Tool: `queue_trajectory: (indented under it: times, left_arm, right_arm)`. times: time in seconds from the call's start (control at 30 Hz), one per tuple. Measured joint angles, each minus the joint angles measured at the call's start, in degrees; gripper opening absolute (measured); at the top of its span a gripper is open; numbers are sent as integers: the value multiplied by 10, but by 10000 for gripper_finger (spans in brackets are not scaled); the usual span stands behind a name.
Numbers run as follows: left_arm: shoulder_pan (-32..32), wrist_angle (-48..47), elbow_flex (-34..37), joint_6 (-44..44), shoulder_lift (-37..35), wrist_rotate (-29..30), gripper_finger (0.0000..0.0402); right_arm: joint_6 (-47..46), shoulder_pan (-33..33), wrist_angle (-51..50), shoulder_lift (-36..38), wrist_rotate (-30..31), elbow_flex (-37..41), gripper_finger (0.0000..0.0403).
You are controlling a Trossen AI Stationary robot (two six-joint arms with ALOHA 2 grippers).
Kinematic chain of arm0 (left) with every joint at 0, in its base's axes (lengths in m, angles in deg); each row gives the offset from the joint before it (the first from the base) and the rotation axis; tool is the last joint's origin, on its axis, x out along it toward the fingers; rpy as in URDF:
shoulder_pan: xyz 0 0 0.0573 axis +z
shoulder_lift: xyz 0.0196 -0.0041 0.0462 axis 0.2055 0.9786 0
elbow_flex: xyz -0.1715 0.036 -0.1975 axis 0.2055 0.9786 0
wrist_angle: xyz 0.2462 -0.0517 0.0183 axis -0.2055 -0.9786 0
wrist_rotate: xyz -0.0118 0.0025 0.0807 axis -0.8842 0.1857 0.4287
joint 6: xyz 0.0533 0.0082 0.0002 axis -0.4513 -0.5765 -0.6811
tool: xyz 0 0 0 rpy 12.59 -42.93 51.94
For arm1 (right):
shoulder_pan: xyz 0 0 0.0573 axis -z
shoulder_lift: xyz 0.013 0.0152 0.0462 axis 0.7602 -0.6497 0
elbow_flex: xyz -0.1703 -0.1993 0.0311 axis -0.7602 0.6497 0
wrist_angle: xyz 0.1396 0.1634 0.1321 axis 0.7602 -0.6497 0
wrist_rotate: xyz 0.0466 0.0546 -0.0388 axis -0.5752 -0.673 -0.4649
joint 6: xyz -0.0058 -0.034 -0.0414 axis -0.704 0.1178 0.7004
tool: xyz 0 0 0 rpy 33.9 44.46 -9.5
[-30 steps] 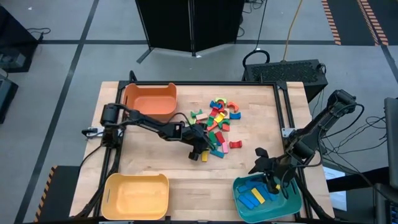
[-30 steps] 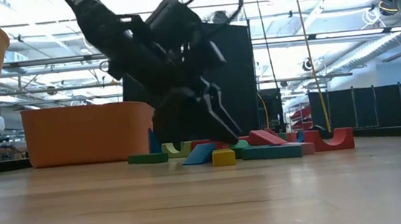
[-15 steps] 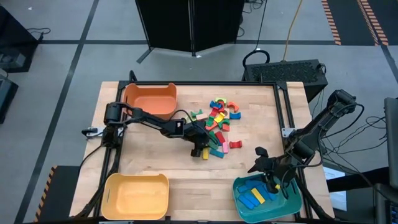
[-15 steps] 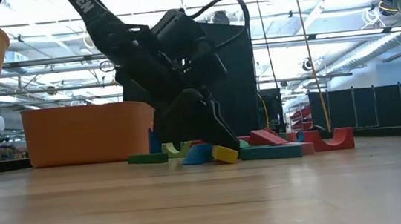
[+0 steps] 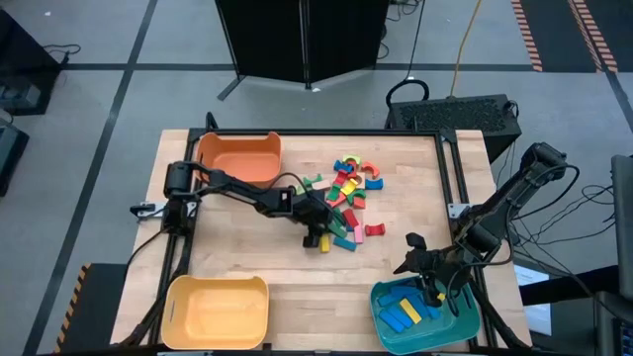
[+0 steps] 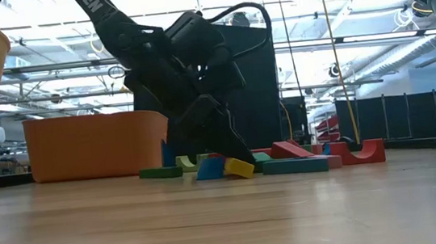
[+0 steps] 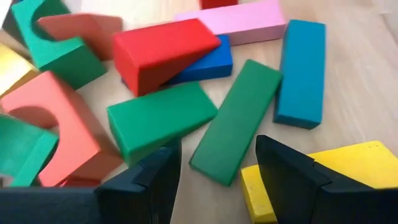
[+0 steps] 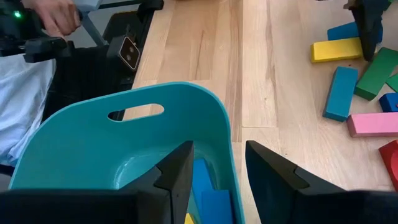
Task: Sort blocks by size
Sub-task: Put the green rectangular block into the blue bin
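Fingers (image 7: pixel 292 171) of the left gripper (image 5: pixel 315 236) stand apart at the near edge of the block pile, one of them against a yellow block (image 7: pixel 336 171) and the other beside a green bar (image 7: pixel 236 121) (nothing is clamped between them). Around it lie a red wedge (image 7: pixel 161 53), a blue bar (image 7: pixel 301 71) and a pink bar (image 7: pixel 239 20). Right gripper (image 5: pixel 431 289) hangs over the teal bin (image 8: pixel 93 149), parted and empty, above blue blocks (image 5: pixel 402 312) inside. Orange bin (image 5: pixel 237 158) and yellow bin (image 5: pixel 218 311) sit along the left side.
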Motion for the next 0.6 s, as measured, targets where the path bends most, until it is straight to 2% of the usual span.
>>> queue_trajectory:
  times: [0.27, 0.47, 0.6]
  left_arm:
    - [-8, -36, 4, -4, -21, -58, 209]
    - [-8, -46, 2, -27, -63, -35, 209]
    - [-8, -51, 4, -46, -61, -24, 209]
  right_arm:
    - [12, 0, 0, 0, 0, 0, 132]
    - [14, 0, -2, 0, 0, 0, 132]
    - [15, 0, -3, 0, 0, 0, 132]
